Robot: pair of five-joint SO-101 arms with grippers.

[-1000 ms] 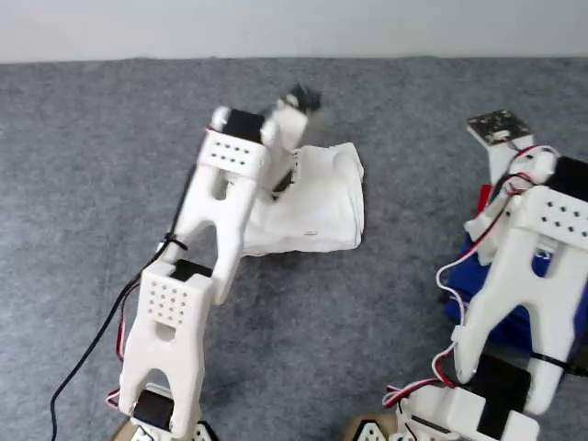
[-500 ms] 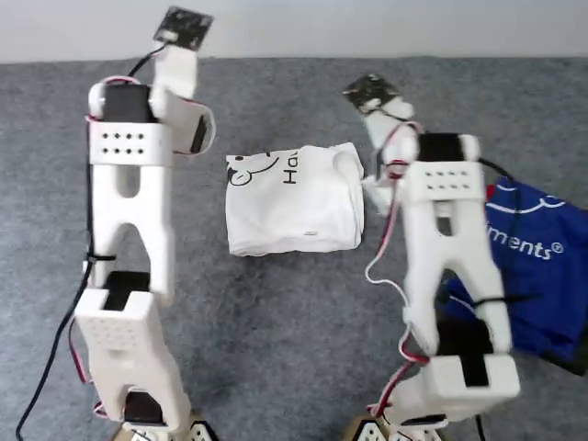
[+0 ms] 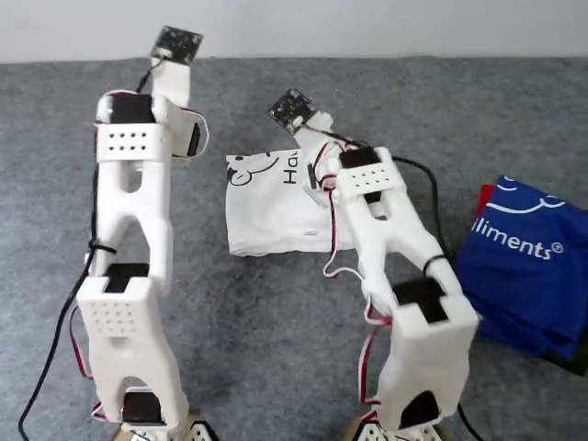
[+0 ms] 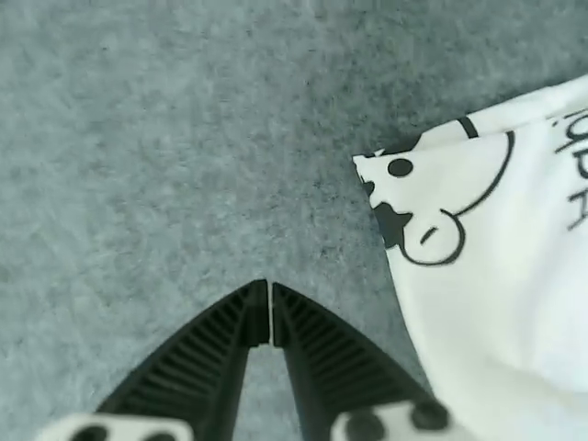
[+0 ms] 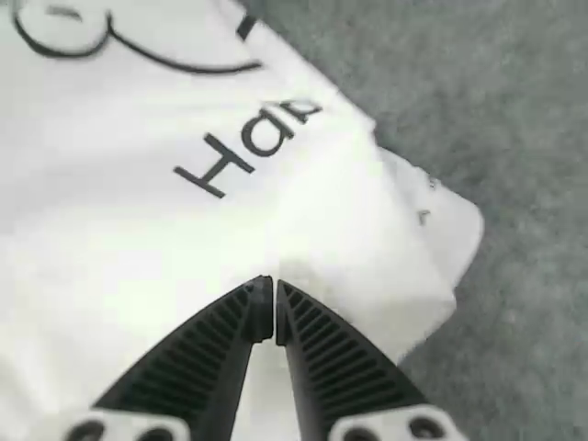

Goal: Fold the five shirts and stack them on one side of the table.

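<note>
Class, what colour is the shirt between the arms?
White shirt with black print; high view shows it best.

white arms, black ribbed tools

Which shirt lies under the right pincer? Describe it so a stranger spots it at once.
On the grey table, look at the middle. A folded white shirt lies there under the right pincer. Unlike the blue shirt on the right, it bears black cartoon lines and lettering.

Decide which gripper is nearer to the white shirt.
Right. The right gripper is over the white shirt; the left gripper is over the table, beside the shirt's corner.
</note>
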